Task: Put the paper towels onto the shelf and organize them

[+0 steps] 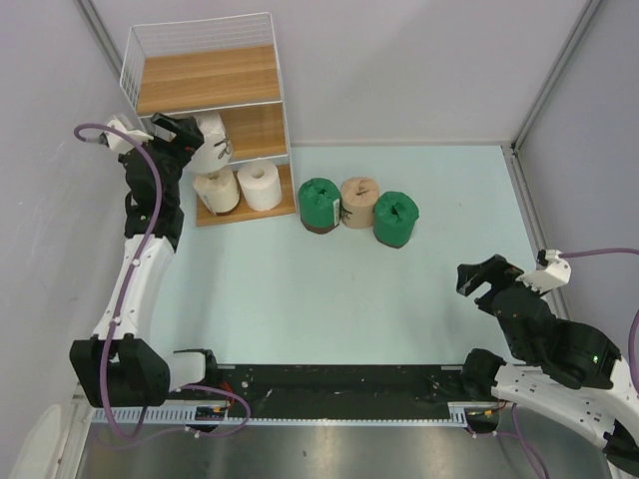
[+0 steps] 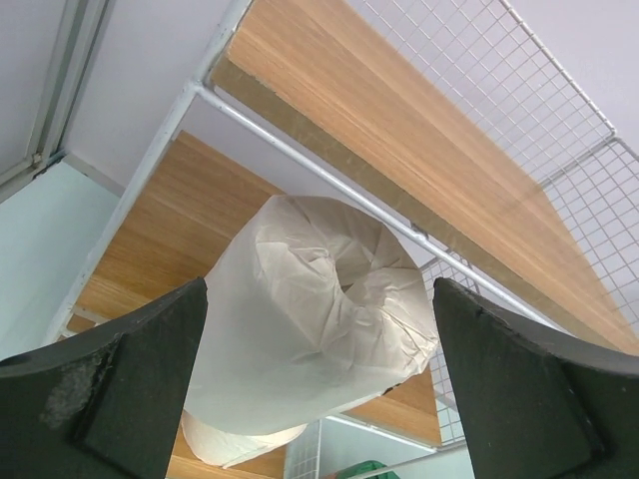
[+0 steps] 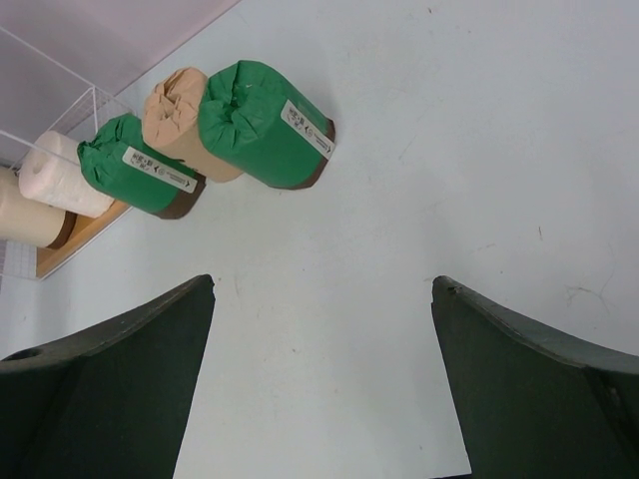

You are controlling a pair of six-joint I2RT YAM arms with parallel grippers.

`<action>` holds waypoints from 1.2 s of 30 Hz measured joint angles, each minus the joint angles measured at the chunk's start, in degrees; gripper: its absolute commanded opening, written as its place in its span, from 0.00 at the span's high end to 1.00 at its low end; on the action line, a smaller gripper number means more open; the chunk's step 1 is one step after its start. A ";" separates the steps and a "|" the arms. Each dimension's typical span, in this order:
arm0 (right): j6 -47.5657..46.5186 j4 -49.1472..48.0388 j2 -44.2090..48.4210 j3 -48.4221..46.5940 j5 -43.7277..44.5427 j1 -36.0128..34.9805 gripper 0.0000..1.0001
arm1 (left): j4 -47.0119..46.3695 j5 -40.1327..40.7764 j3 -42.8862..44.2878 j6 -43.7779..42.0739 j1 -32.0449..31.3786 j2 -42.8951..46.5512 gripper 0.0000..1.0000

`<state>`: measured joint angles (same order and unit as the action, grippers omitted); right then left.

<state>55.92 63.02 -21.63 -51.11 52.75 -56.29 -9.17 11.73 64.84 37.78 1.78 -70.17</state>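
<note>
My right gripper (image 1: 482, 289) hangs spread and empty over the table (image 1: 300, 299). Beyond it, the near green roll (image 1: 395, 219), tan roll (image 1: 359, 203) and far green roll (image 1: 320, 204) stand touching in a row. Farther on, two white rolls (image 1: 217, 190) sit on the bottom board of the shelf (image 1: 210, 80), and my left gripper (image 1: 190, 142) is open around a cream-white roll (image 2: 310, 309) at the middle tier.

Up close, the cream-white paper-wrapped roll (image 2: 310, 309) shows a matt, crumpled skin, creased and pleated into its end. Either side of it, the left gripper (image 2: 318, 399) has dull black plastic fingers (image 2: 120, 399), one with a pale scuffed patch. Behind is the three-tier white wire shelf (image 2: 379, 110): smooth coated rods, fine mesh, and light-brown wooden boards with streaky grain and a satin finish. On the pale mint tabletop (image 3: 419, 200), matt and faintly scuffed, a dark green wrapped roll (image 3: 262, 125) and its green twin (image 3: 135, 165) look crinkly and slightly sheeny, with white paper labels. The tan-beige roll (image 3: 180, 110) is matt and papery.
</note>
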 measured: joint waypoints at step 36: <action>0.07 0.63 1.01 0.00 0.85 -1.55 0.07 | -2.32 -8.50 -13.00 4.74 0.11 3.13 0.44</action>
<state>55.99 63.66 -20.62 -51.11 53.60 -57.84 -11.49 3.22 51.83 42.52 1.89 -67.05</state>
